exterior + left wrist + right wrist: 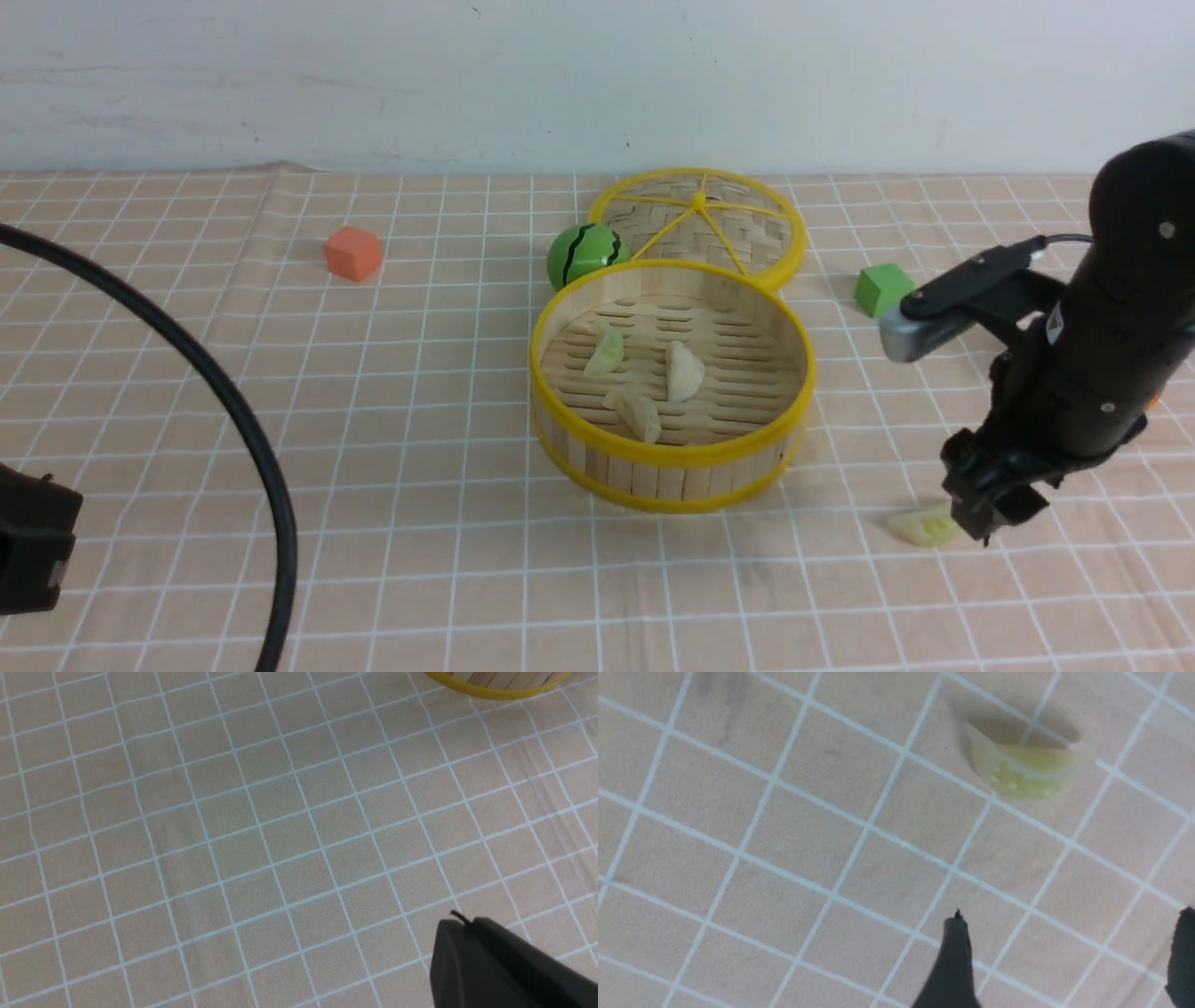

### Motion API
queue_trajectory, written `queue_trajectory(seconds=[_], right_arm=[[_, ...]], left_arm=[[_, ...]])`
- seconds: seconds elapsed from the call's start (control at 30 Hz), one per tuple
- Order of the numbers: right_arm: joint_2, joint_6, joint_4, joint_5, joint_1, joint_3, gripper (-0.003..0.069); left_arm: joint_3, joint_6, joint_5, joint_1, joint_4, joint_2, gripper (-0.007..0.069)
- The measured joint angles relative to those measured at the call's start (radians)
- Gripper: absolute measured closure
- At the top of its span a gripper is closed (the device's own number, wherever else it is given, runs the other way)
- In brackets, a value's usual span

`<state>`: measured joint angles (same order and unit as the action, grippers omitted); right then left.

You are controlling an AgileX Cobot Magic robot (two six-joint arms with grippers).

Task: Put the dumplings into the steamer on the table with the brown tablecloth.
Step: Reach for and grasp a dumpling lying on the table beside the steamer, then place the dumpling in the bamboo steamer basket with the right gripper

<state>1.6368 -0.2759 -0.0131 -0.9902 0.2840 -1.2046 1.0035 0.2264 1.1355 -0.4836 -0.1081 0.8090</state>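
Left arm (33, 546): raised, mostly out of frame.
Left gripper (467, 947): jaws closed together.
Right arm (1102, 355): reaching steeply downward.
Right gripper (1069, 970): fingers spread wide, pointing down.

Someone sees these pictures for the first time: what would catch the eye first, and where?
The yellow-rimmed steamer in the middle of the cloth stands out, with three dumplings on its slatted floor. A fourth dumpling lies alone on the cloth, near and to the right, where the right hand hangs open beside it. Behind the steamer sit a green striped ball and the woven lid.
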Motion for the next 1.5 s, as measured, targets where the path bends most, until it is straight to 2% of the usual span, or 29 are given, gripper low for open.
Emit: queue_trajectory(seconds=[0.07, 0.1, 0.3, 0.5, 0.63, 0.8, 0.83, 0.87, 1.0, 1.17, 1.23, 1.37, 1.5], right_arm=[[0.016, -0.056, 0.003, 0.030, 0.001, 0.003, 0.0093], [0.052, -0.146, 0.003, 0.084, 0.002, 0.002, 0.0093], [0.145, -0.275, -0.025, 0.186, 0.002, 0.002, 0.0093], [0.256, -0.319, -0.127, 0.252, 0.002, 0.002, 0.0094], [0.268, -0.318, -0.148, 0.250, 0.006, 0.000, 0.0122], [0.268, -0.310, -0.146, 0.243, 0.009, -0.001, 0.0349], [0.268, -0.310, -0.147, 0.241, 0.009, -0.001, 0.0375], [0.266, -0.309, -0.144, 0.237, 0.008, -0.001, 0.0459], [0.246, -0.308, -0.127, 0.182, 0.008, -0.022, 0.0452], [0.206, -0.302, -0.048, 0.061, 0.008, -0.162, 0.0452], [0.197, -0.256, 0.078, 0.010, 0.008, -0.284, 0.0452], [0.229, -0.139, 0.266, 0.028, 0.008, -0.441, 0.0452], [0.340, -0.052, 0.337, 0.119, 0.009, -0.547, 0.0452]], left_arm=[[0.000, 0.000, 0.000, 0.000, 0.002, 0.000, 0.0623], [0.000, 0.000, 0.000, 0.000, 0.004, 0.000, 0.0621], [0.000, 0.000, 0.000, 0.000, 0.008, 0.000, 0.0618], [0.000, 0.000, 0.000, 0.000, 0.008, 0.000, 0.0611], [0.000, 0.000, 0.000, 0.000, 0.007, 0.000, 0.0608], [0.000, 0.000, -0.002, 0.000, -0.001, 0.000, 0.0607], [0.000, 0.000, -0.003, 0.000, -0.002, 0.000, 0.0607], [0.000, 0.000, -0.005, 0.000, -0.003, 0.000, 0.0606], [0.000, 0.000, -0.008, 0.000, -0.005, 0.000, 0.0603], [0.000, 0.000, -0.009, 0.000, -0.007, 0.000, 0.0597], [0.000, 0.000, -0.011, 0.000, -0.007, 0.000, 0.0592], [0.000, 0.000, -0.016, 0.000, -0.006, 0.000, 0.0589], [0.000, 0.000, -0.015, 0.000, -0.003, 0.000, 0.0589]])
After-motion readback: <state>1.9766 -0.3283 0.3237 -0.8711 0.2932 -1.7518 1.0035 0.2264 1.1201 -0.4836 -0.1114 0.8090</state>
